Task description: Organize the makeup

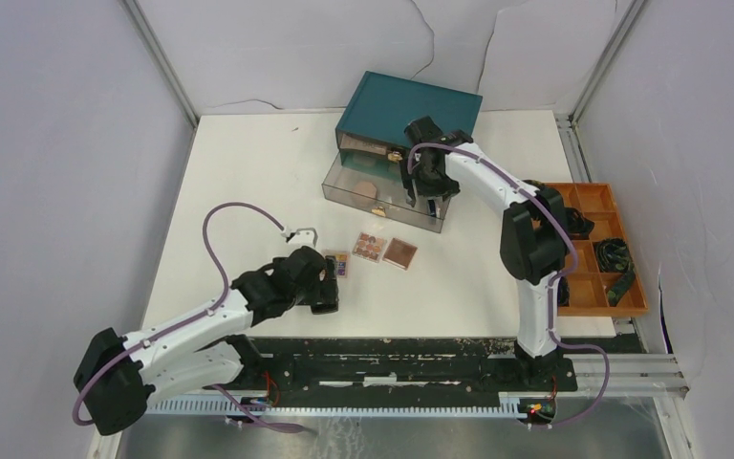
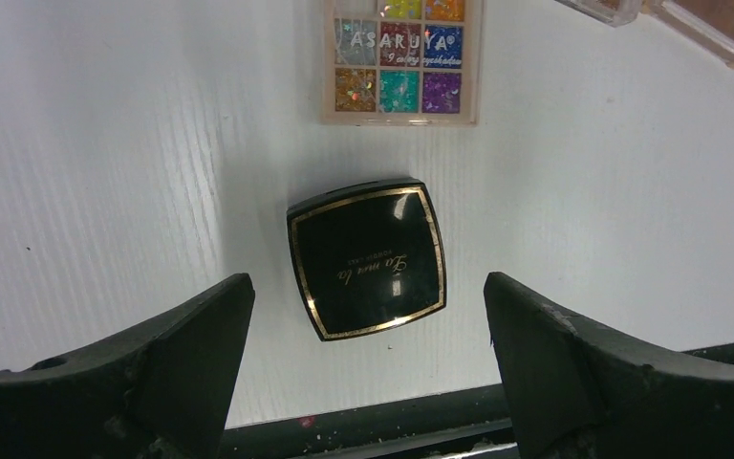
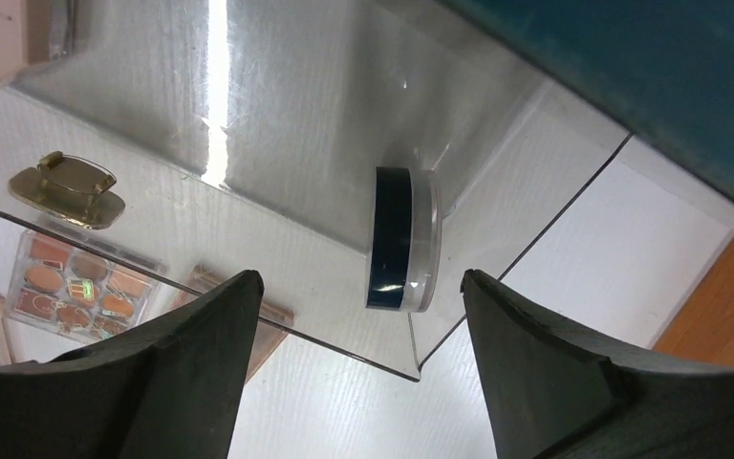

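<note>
Hovering, both grippers spread wide.
Left gripper [image 2: 365, 296] over the black compact [image 2: 368, 258] on the table [image 2: 105, 143]; right gripper [image 3: 360, 287] over the blue compact [image 3: 397, 239], on edge in the clear drawer [image 3: 277, 124].

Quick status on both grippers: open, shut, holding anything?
Left gripper: open, holding nothing, poised over the black square compact.
Right gripper: open, holding nothing, over the dark blue round compact in the clear drawer.

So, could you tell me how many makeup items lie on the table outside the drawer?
4: a black compact near the front edge, a glitter palette just beyond it, then a nude palette and a brown compact side by side. Others may be hidden.
</note>
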`<state>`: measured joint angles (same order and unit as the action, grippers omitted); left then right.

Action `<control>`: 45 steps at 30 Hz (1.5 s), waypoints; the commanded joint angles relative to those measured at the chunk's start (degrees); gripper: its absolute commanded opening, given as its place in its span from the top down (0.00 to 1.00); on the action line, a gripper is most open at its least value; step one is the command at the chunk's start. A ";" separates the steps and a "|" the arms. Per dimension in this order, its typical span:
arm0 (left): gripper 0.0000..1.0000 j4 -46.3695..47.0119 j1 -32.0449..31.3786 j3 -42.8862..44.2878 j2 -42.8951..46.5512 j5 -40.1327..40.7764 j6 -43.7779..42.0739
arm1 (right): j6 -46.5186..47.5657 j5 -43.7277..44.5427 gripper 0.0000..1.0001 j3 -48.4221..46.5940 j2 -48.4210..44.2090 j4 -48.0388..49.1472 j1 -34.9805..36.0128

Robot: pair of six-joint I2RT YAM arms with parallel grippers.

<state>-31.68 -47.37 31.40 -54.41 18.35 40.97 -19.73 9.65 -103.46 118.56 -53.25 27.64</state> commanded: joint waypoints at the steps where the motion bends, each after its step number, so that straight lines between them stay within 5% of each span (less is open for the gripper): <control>1: 0.03 0.96 -0.13 0.03 -3.25 3.21 4.59 | 2.82 0.08 0.16 0.19 -4.93 -0.02 0.06; 6: 0.02 4.00 -0.14 0.17 -8.65 1.19 6.22 | 4.30 2.10 0.06 0.03 -5.80 -0.61 0.03; 23: 0.08 8.63 -0.43 1.64 -21.25 -1.69 7.82 | 4.70 1.95 0.04 -3.71 -13.46 -1.79 -0.45; 27: 0.21 7.36 -0.51 3.10 -23.17 -0.64 8.23 | 4.61 1.64 0.04 -1.52 -15.92 -2.18 -0.44; 34: 0.63 0.38 -0.50 7.36 -20.06 2.82 6.95 | 4.41 1.40 0.04 3.49 -21.53 -3.33 -0.46; 45: 0.78 -10.36 0.97 36.47 -25.23 10.32 -7.19 | -0.15 -6.25 0.00 22.06 -32.96 -1.42 0.62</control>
<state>-40.51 -47.46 57.49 -76.66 24.05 41.89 -17.65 6.37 -86.04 90.17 -55.99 27.46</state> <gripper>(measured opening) 0.710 0.997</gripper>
